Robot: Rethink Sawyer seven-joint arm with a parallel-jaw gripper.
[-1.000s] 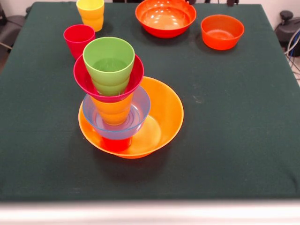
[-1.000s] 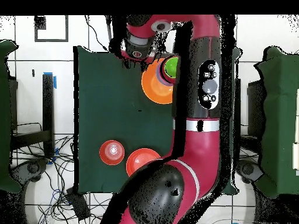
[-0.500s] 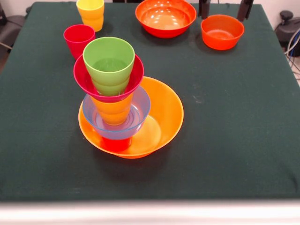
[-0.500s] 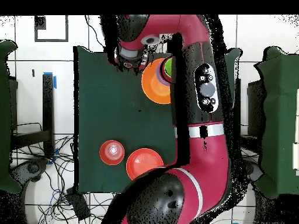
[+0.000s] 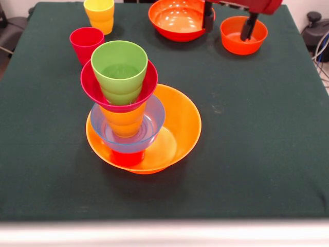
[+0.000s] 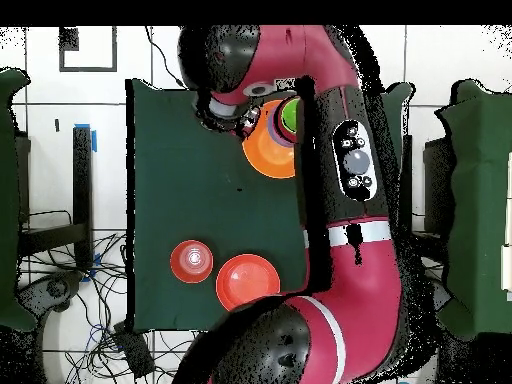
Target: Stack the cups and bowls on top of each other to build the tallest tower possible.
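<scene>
The tower stands in the front view at left of centre. Its base is the large orange bowl [image 5: 181, 122], then a red-orange cup [image 5: 126, 157], the light blue bowl [image 5: 155, 119], an orange cup [image 5: 123, 121], the magenta bowl [image 5: 89, 85] and the green cup [image 5: 119, 65] on top. The crimson cup [image 5: 86, 43] and yellow cup [image 5: 99, 14] stand behind it. My gripper [image 5: 227, 21] is open at the top edge. It is high up near the large orange bowl [image 5: 180, 20], its fingers only appearing in front of the loose bowls. The dark blue bowl is out of view.
The table has a dark green cloth [image 5: 257, 128]. In the overhead view the red arm [image 6: 350, 200] covers the table's right side. The tower [image 6: 265, 150] shows beside it, and both loose bowls [image 6: 191, 261] [image 6: 247, 281] lie near the robot's base.
My gripper has come down further into the front view and shifted left, but is still high above the table. The cups and bowls have not moved.
</scene>
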